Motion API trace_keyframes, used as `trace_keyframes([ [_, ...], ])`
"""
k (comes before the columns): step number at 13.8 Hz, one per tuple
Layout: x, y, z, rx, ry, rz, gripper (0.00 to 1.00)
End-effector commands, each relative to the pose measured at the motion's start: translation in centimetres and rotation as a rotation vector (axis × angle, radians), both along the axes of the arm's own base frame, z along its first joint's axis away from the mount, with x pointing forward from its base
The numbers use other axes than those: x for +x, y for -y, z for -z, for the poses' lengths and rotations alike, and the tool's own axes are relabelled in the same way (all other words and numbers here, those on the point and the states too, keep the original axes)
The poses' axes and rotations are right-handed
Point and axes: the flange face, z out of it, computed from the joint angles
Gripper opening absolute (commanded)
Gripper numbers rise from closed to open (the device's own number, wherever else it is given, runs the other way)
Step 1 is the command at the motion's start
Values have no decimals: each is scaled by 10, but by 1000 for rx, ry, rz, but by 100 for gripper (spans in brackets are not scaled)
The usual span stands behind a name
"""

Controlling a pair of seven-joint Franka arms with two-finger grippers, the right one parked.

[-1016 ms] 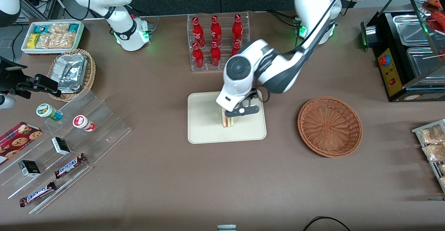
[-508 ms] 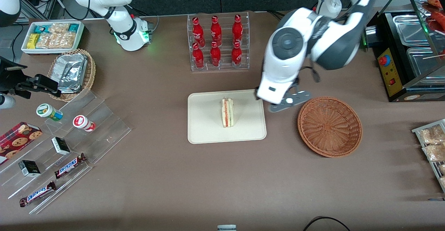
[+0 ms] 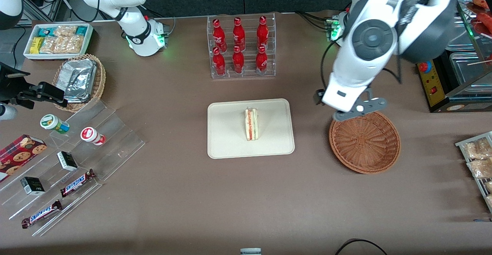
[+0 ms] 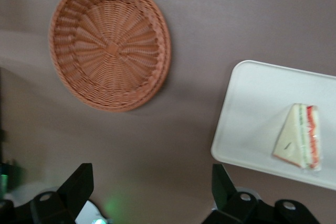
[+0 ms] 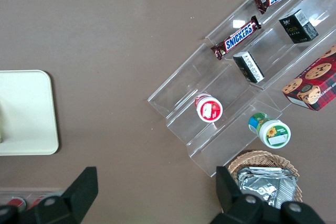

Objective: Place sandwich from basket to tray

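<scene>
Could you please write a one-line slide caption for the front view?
Sandwich lies on the tray; the open gripper hangs above the empty basket's rim.

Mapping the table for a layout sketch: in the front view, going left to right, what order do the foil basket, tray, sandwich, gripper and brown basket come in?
Foil basket → tray → sandwich → open gripper, above the brown basket's farther rim.

The brown table [image 3: 184, 193] carried the cream tray [image 3: 226, 139] at its middle, the reddish-brown basket [image 3: 364, 139] beside it toward the working arm's end, and a clear bottle rack [image 3: 242, 47] farther from the front camera. The gripper [image 3: 355, 111] hung above the basket's rim, fingers spread apart.
</scene>
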Motion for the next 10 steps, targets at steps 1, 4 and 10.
trace_keyframes([
  [1, -11, -38, -28, -21, -29, 77, 99],
  [4, -10, -107, -57, -86, -56, 138, 99],
  [10, -24, -201, -92, -149, -89, 315, 99],
])
